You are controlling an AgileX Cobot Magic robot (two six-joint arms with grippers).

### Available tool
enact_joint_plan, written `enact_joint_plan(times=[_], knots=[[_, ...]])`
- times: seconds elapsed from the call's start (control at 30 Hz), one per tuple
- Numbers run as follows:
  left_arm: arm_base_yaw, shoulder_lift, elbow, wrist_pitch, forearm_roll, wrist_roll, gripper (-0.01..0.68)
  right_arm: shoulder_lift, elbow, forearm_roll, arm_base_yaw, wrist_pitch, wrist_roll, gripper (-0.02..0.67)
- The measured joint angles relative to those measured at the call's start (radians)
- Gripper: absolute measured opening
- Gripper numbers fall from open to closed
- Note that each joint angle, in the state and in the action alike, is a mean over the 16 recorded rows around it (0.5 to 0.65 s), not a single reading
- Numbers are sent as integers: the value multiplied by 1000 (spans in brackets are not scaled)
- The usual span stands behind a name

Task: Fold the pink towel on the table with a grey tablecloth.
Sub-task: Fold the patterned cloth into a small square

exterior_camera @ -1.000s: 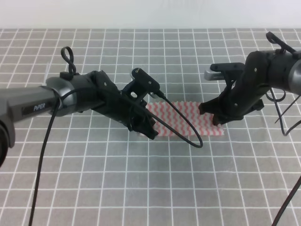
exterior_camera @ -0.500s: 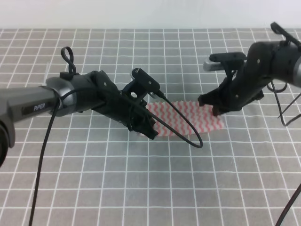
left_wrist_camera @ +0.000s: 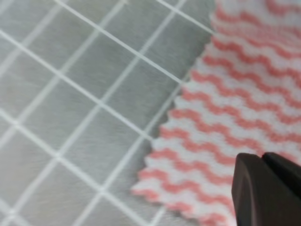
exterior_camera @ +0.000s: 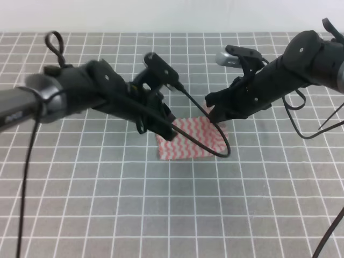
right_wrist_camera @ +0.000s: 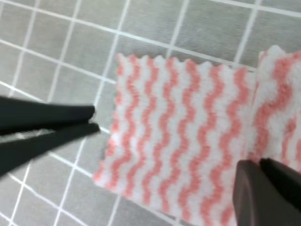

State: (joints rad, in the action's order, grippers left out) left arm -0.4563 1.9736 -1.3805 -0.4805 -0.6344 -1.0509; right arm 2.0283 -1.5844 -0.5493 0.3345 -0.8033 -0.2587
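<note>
Pinching pink towel (exterior_camera: 193,141), zigzag-striped, scallop-edged | one tool closed on it: right tool (exterior_camera: 217,114) | gridded grey tablecloth (exterior_camera: 161,215)

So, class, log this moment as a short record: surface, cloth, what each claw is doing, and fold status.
surface: table with grey tablecloth, white grid lines
cloth: pink towel, zigzag stripes
left claw: over the towel's left edge; not gripping it
right claw: shut on the towel's right edge, lifted leftwards over the rest
fold status: under way, not yet laid flat
</note>
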Motion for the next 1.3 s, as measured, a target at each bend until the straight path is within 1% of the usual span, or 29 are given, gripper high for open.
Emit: enact_joint_plan(times=[0.2, 0.37, 0.57, 0.87, 1.3], knots=[[47, -103, 0, 9, 2, 13, 0, 0, 0, -131, 19, 1, -94, -2], [89, -141, 0, -13, 4, 27, 0, 1, 0, -146, 45, 24, -108, -2], [121, -168, 0, -41, 3, 38, 0, 12, 0, -157, 83, 61, -111, -2], [131, -177, 0, -68, 2, 37, 0, 52, 0, -203, 123, 100, -112, -2], [132, -180, 0, -74, -1, 36, 0, 88, -7, -291, 143, 121, -146, -2]])
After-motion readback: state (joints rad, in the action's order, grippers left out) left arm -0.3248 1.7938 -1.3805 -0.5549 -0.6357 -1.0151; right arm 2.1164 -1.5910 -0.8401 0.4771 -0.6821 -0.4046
